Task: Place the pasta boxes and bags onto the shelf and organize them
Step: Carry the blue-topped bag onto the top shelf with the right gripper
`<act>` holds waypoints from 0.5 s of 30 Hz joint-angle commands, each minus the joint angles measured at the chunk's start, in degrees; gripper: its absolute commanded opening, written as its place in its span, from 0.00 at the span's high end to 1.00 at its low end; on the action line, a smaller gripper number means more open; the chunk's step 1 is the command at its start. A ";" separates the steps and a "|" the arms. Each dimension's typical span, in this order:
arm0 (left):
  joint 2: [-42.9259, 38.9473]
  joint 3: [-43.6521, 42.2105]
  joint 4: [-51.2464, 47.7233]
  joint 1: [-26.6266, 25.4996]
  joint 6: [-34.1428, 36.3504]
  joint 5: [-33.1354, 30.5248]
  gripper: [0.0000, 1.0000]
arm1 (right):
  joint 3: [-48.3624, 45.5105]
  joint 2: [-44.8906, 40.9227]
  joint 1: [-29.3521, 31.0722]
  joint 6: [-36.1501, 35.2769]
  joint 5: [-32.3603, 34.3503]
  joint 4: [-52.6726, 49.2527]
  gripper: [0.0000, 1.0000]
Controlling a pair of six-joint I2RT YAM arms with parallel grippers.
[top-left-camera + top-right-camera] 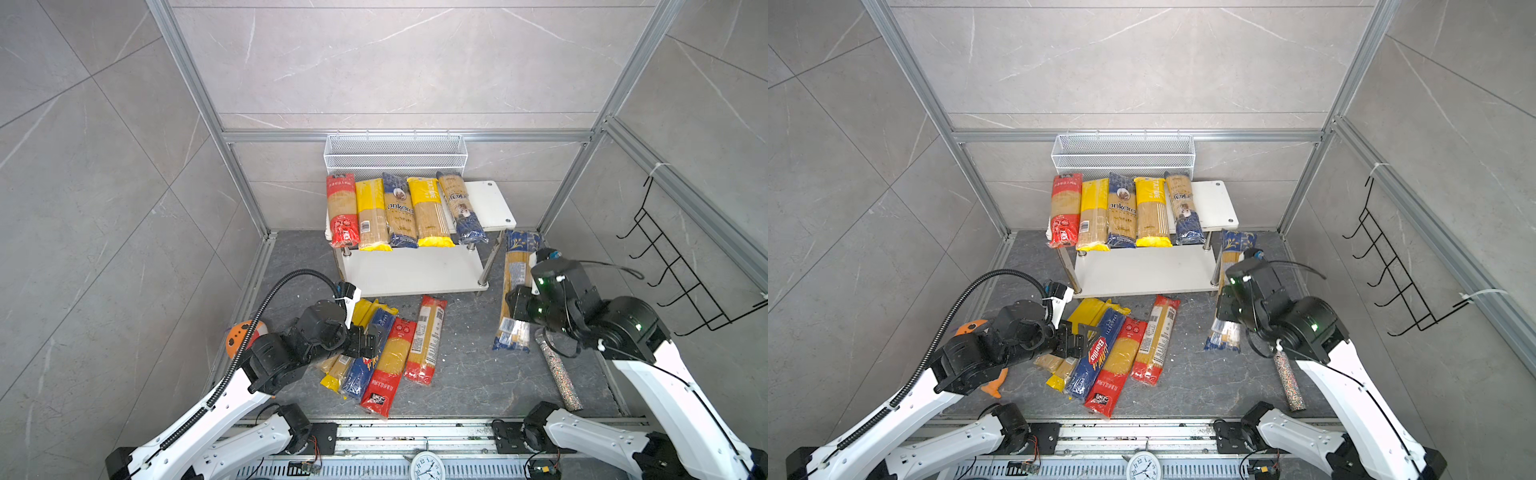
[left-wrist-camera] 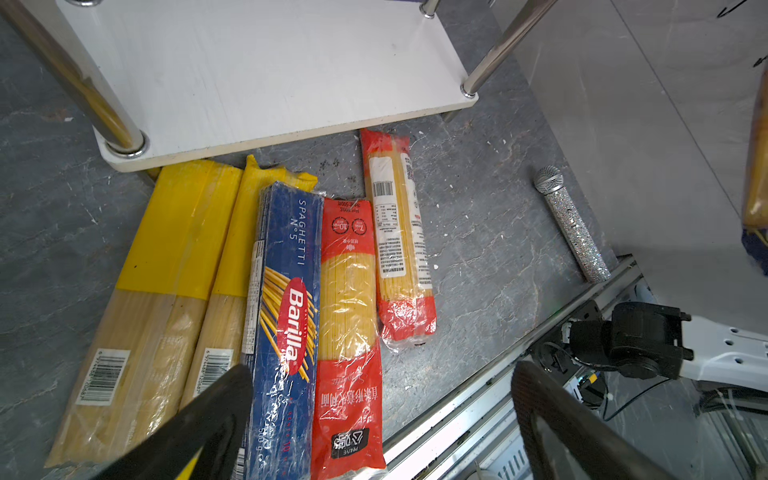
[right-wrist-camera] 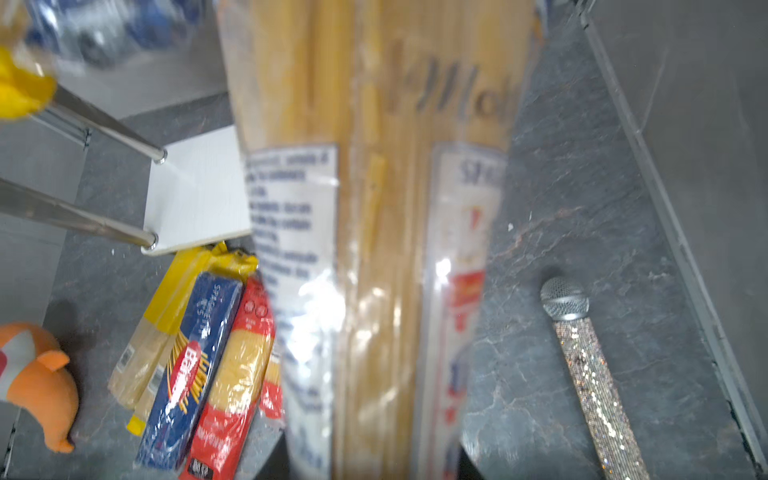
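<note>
- Dark grey stone floor (image 1: 465, 365), walled in by grey tile and aluminium posts
- Right gripper (image 1: 512, 303): clamped across a blue-ended spaghetti packet (image 1: 517, 266), which runs lengthwise away from it towards the shelf's right side
- Glitter microphone (image 1: 559, 374): on the floor just behind that gripper, beside its arm
- Left gripper (image 2: 382, 372): jaws spread wide, nothing between them, poised over the floor pile
- Barilla box (image 2: 286, 316): directly beneath the left gripper
- Long red packet (image 2: 349, 316): touching the box on its right
- Two yellow-ended packets (image 2: 166, 266): against the box on its left
- Short red-ended packet (image 2: 399, 232): beyond the fingers, towards the shelf
- Shelf (image 1: 415, 270): ahead of both grippers; lower board bare, top board carrying a row of five packets (image 1: 399, 210) side by side
- Orange plush toy (image 1: 992, 384): behind the left gripper, by its arm
- Wire basket (image 1: 395, 153): behind the shelf
</note>
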 commanded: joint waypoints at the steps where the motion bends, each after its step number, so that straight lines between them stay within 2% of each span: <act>1: 1.01 4.08 -0.17 0.02 3.30 1.15 0.00 | 9.01 4.37 -5.63 -8.29 -4.99 7.52 1.00; 5: 1.69 7.11 -2.22 0.06 4.87 0.10 0.00 | 20.47 13.37 -14.96 -13.42 -13.99 8.31 1.00; 9: 1.17 7.80 -2.82 0.06 5.30 -0.55 0.00 | 36.68 25.08 -24.21 -17.16 -24.05 6.14 1.00; 15: 1.88 8.48 -3.47 0.14 5.58 -1.86 0.00 | 68.07 44.72 -27.47 -18.60 -31.42 -2.31 1.00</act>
